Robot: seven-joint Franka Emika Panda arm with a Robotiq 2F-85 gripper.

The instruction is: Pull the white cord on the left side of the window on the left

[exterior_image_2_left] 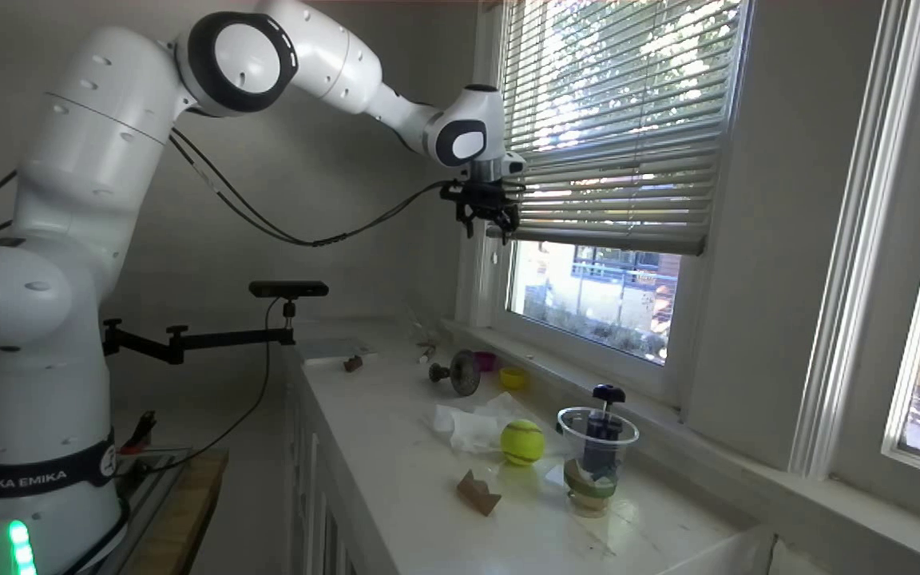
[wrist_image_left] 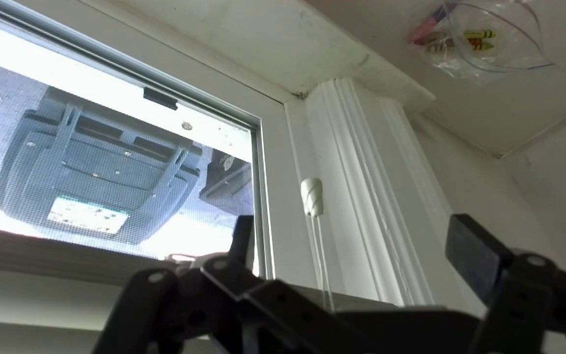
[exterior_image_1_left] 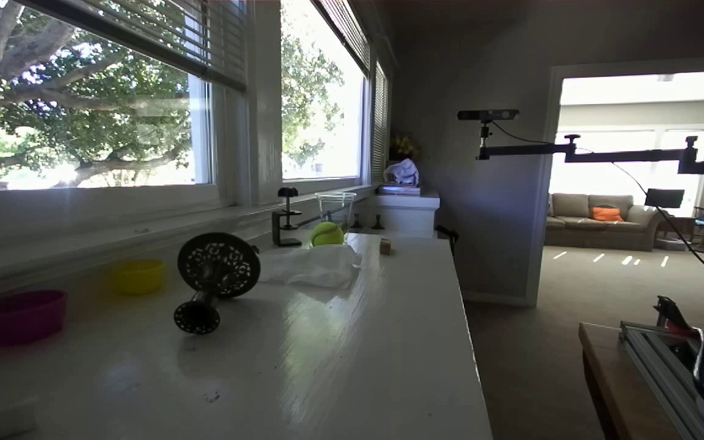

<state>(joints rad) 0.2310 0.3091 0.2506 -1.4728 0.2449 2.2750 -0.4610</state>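
Empty end effector [wrist_image_left: 355,246] gapes, white cord [wrist_image_left: 322,246] btwn its jaws in wrist view. Depth unclear; short reach cd miss.

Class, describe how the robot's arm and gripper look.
The arm is white and rounded, with black rings, green lights and a black band reading FRANKA EMIKA. Black cables run to the black gripper, which has angular jaws.
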